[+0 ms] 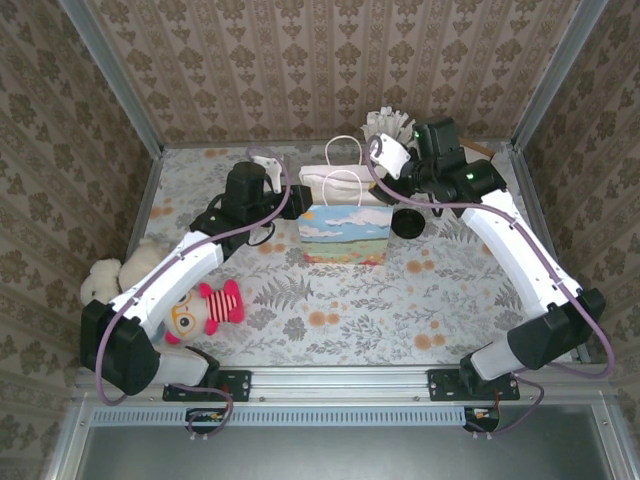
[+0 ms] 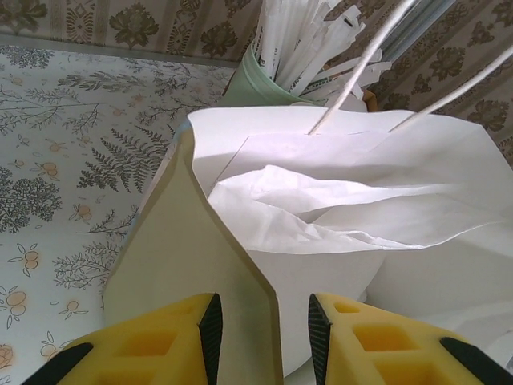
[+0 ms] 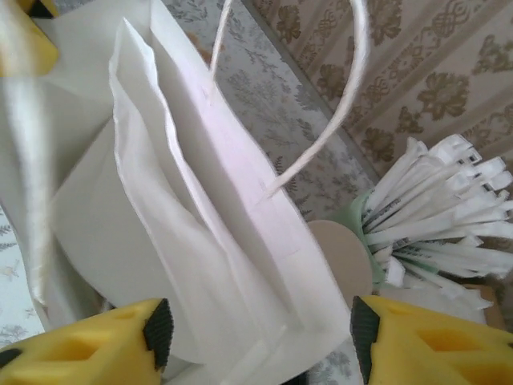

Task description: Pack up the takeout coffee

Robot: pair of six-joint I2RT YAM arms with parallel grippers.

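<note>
A flat, round black disc lies on the table just right of the gift bag. The bag is white inside with a landscape print on its front. My left gripper is at the bag's left side. In the left wrist view its jaws are open and straddle the bag's folded side edge, with a gap on the right. My right gripper hovers over the bag's right end. It stands open and wide above the bag's wall, holding nothing.
A pale green cup of white paper-wrapped sticks stands behind the bag, near the back wall. A cream-coloured round cup mouth sits next to it. Two soft toys lie at the left front by the left arm's base.
</note>
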